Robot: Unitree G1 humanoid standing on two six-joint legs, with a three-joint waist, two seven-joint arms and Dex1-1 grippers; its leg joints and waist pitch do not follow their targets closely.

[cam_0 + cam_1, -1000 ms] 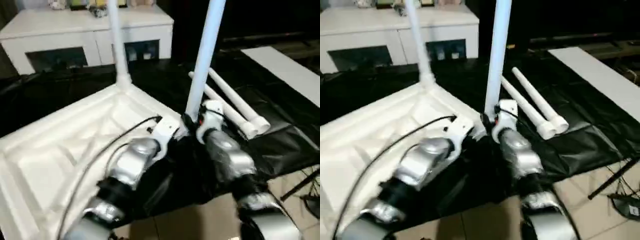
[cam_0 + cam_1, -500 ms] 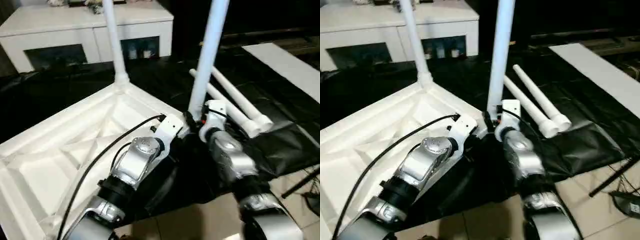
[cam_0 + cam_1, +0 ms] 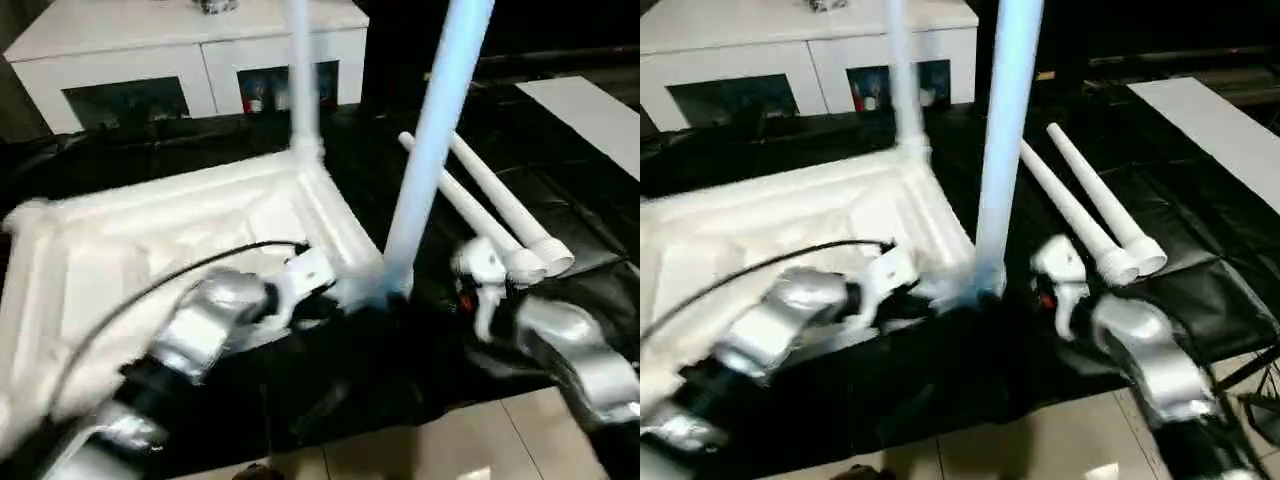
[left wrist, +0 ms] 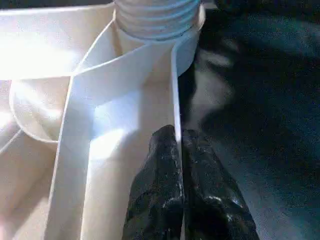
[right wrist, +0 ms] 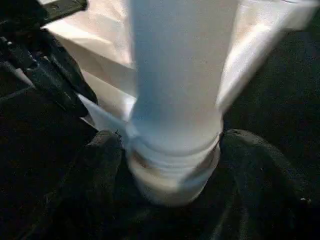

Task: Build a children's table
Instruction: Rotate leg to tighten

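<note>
The tabletop (image 3: 180,240) lies underside up on a black sheet (image 3: 590,210) spread over a work table, its ribs and raised rim facing the camera. The sheet is creased and glossy; at its near edge beige floor tiles (image 3: 480,440) show. Behind stands a low white cabinet (image 3: 190,50) with dark glass doors, small objects dimly visible inside; nothing on them can be read. A flat white board (image 3: 590,110) lies on the far right.

Two legs stand upright in corner sockets: the near leg (image 3: 430,150) at the corner closest to the grippers, the far leg (image 3: 300,80) at the corner towards the cabinet. Two loose legs (image 3: 500,215) lie side by side on the sheet, right of the tabletop.

The left pincer (image 4: 180,165) is pressed together on the tabletop's thin rim, near the socket of the near leg. The right pincer (image 5: 170,155) stands spread wide on either side of that leg's base, its fingers (image 5: 100,165) beside the leg; contact cannot be told.

No writing or brand mark is legible.
</note>
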